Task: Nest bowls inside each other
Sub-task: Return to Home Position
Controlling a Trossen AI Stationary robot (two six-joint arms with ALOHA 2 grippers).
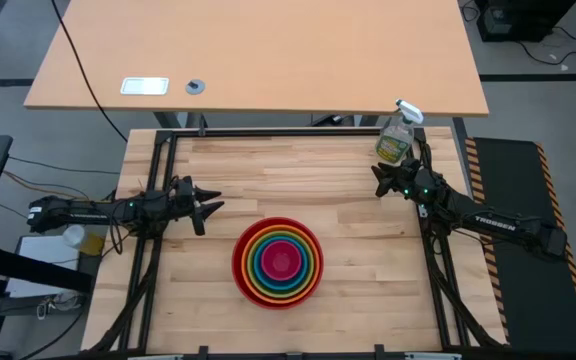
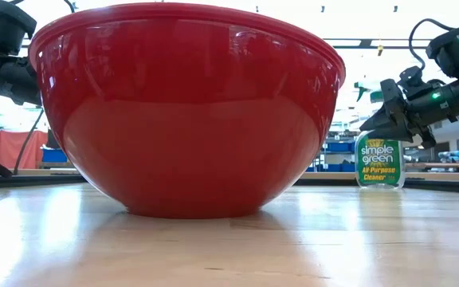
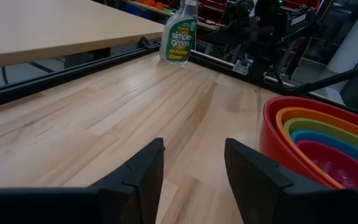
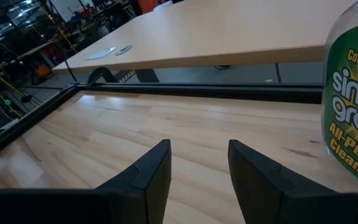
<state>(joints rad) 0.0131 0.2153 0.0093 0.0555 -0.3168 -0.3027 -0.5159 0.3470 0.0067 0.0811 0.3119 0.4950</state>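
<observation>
The bowls point(image 1: 278, 263) stand nested on the wooden table near its front middle: red outermost point(image 2: 188, 108), then orange, lime green, blue, and magenta pink innermost point(image 3: 337, 167). The red bowl rests on its base. My left gripper point(image 1: 213, 200) hovers open at the table's left, just left of the stack, nothing between its fingers point(image 3: 194, 163). My right gripper point(image 1: 377, 180) hovers open at the far right, beside the spray bottle, nothing between its fingers point(image 4: 199, 163).
A clear spray bottle point(image 1: 396, 136) with a green label stands at the table's far right corner, close to my right gripper. A black frame point(image 1: 298, 132) rims the table. Beyond it stands a light desk point(image 1: 258, 55). Bare wood lies between the bowls and the far edge.
</observation>
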